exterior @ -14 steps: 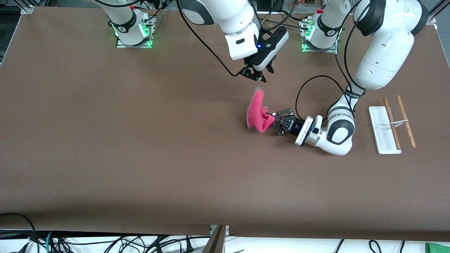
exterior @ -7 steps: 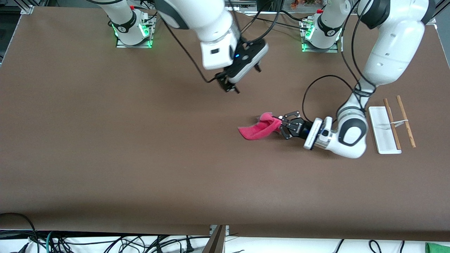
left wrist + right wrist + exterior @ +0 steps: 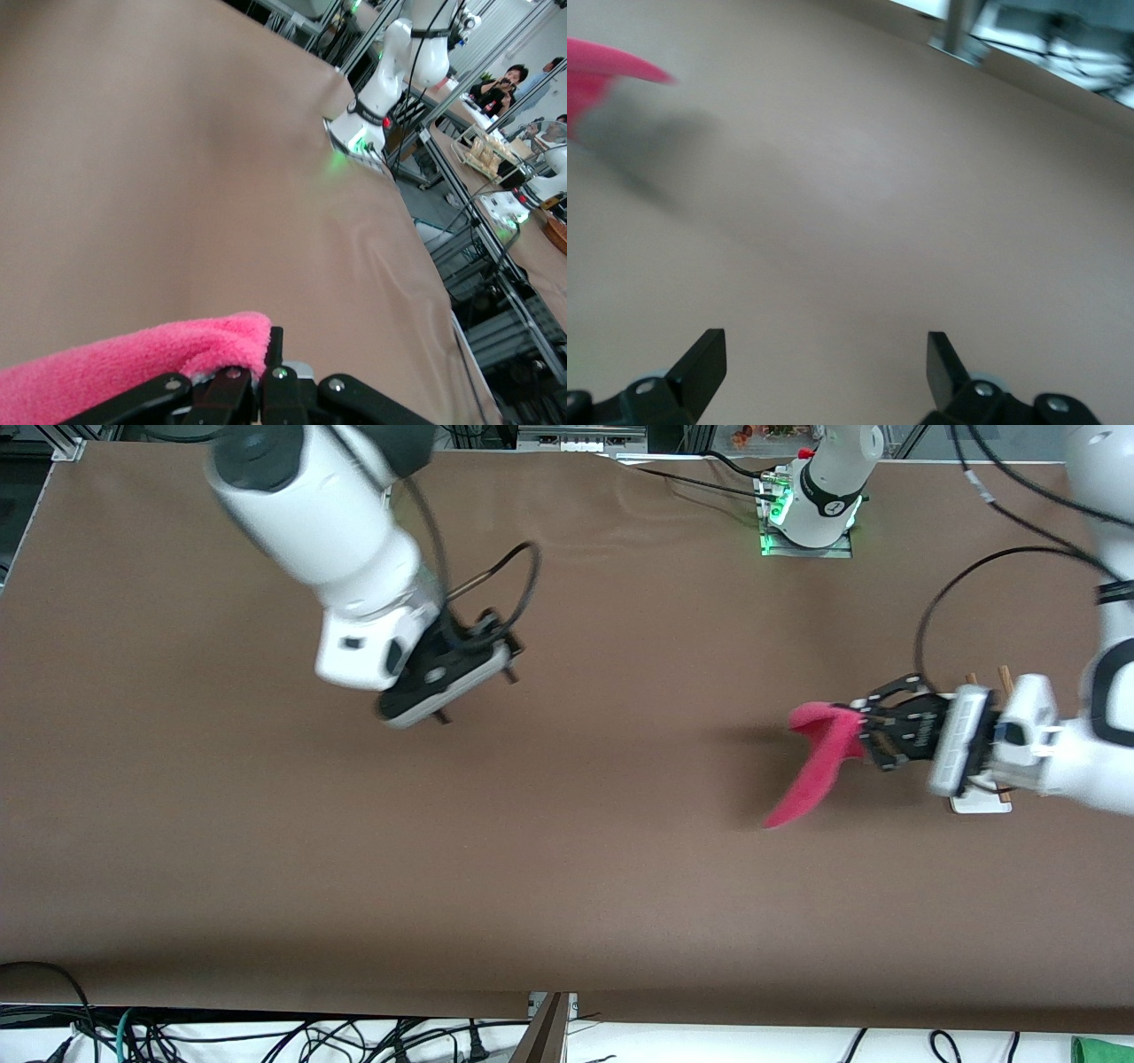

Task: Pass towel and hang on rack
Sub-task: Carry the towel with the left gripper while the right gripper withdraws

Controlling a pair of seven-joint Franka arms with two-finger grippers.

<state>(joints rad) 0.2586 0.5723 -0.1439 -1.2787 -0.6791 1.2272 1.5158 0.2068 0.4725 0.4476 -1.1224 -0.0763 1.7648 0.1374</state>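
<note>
My left gripper (image 3: 861, 723) is shut on one end of the pink-red towel (image 3: 817, 766) and holds it in the air beside the rack; the rest of the towel hangs down from the fingers. In the left wrist view the towel (image 3: 115, 372) is pinched between the shut fingers of that gripper (image 3: 266, 359). The rack (image 3: 976, 804) is mostly hidden by my left wrist; only a corner of its white base and the tips of its wooden rods (image 3: 1004, 672) show. My right gripper (image 3: 477, 696) is open and empty over bare table toward the right arm's end, also seen in its wrist view (image 3: 824, 354).
The brown table (image 3: 567, 868) spreads between the two grippers. The left arm's base (image 3: 808, 514) stands at the table's back edge. The towel's tip shows at a corner of the right wrist view (image 3: 602, 71). Cables lie off the table's near edge.
My left gripper has carried the towel up and toward the rack at the left arm's end. My right gripper has swung away toward the right arm's end, open and empty.
</note>
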